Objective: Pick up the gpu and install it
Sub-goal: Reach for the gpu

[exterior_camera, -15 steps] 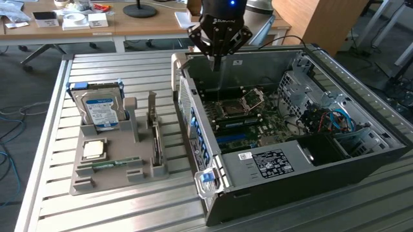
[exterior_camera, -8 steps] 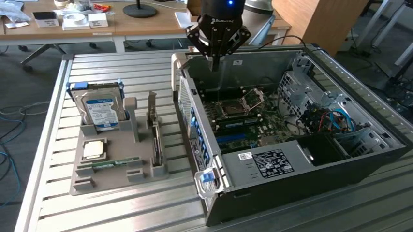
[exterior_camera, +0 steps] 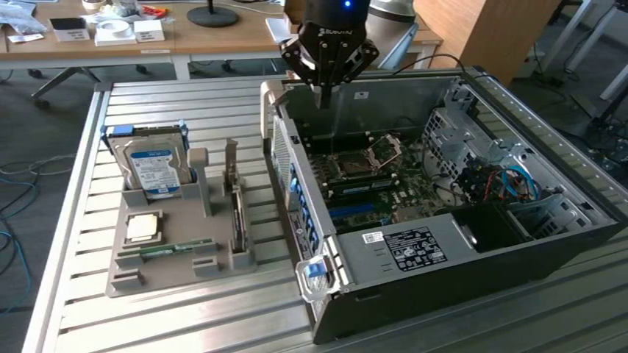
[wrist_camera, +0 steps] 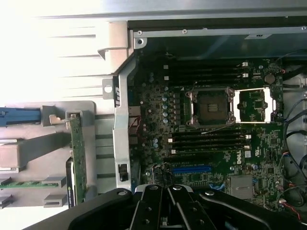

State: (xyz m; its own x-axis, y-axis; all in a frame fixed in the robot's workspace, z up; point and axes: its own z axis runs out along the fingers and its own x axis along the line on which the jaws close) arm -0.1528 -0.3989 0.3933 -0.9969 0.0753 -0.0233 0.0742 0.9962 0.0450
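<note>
Closest in the exterior view is the front of the slatted metal bench (exterior_camera: 176, 323), and on it the near corner of an open computer case (exterior_camera: 422, 294) lying on its side. To the exterior view's left of the case sits a gray parts holder (exterior_camera: 147, 279). A slim RAM stick (exterior_camera: 176, 248) stands on its long edge at its near end, with a square processor chip (exterior_camera: 143, 228) just behind it.

The gpu (exterior_camera: 237, 202) stands on its long edge in a slot along the holder's case-side rim, just beside the case wall but outside it. Its long axis runs from near to far, roughly parallel to that wall, and a pale metal bracket rises at its far end. I cannot tell which face carries the fan.

Farther back in the holder, a hard drive (exterior_camera: 152, 168) with a blue-white label stands upright. Inside the case the motherboard (exterior_camera: 393, 184) lies exposed, its processor socket (exterior_camera: 368, 156) open.

Above that, the claw (exterior_camera: 322, 99) hovers over the inside of the case with its fingers pressed together on nothing, well apart from the gpu. Wooden desks (exterior_camera: 118, 44) stand behind.
</note>
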